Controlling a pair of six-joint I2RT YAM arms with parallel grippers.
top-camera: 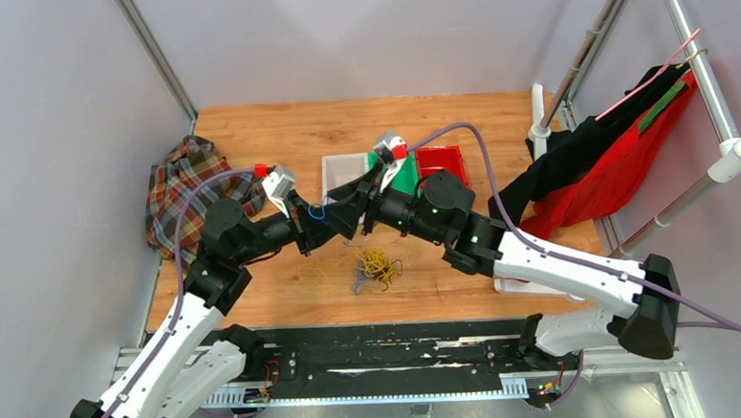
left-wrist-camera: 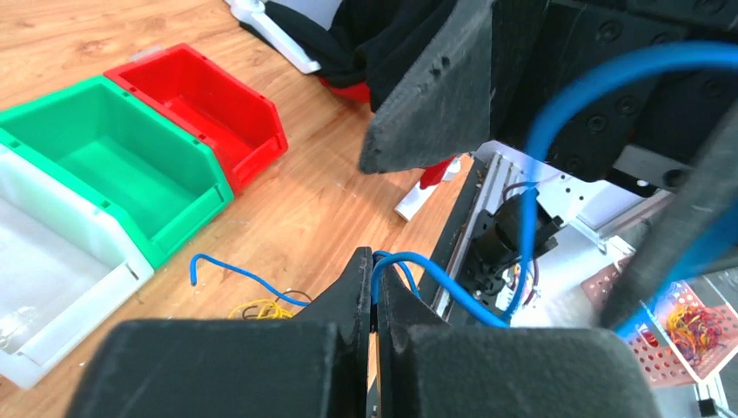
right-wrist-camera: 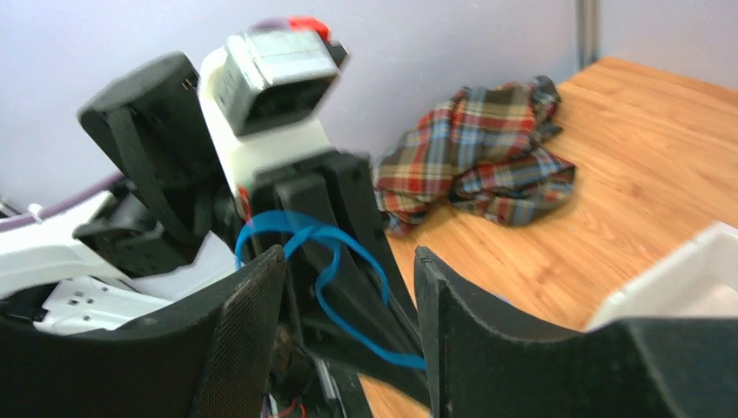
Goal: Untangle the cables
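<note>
So this is the pull-one-strand-free step. The left jaws are clenched on the blue cable. In the left wrist view the two fingers are pressed together with the wire coming out right at their tips. One end of it trails down toward the desk and the other loops up and across.

The right jaws are released and spread wide. In the right wrist view they sit on either side of the left arm's fingertips and the blue loop, so the loop runs through the gap, but nothing is pinched there yet.

The rest of the cables are on the desk in front of both arms: a yellow tangle with a darker clump just beside it. I can't tell whether the blue one's trailing end is caught in that pile or only lying near it.

My guess for the next move is that the right jaws have to close on the blue loop a bit away from the left's pinch point. Then the two arms draw apart so the strand straightens out and lifts away from the pile. The awkward part is that the fingers are crowded together, so closing could clip the other arm's fingertip instead of the wire.

Pose-wise, the left arm reaches in from the left and the right arm from the right. Both are stretched toward the middle of the desk with their wrists nearly nose to nose above the surface, just in front of the white bin.
</note>
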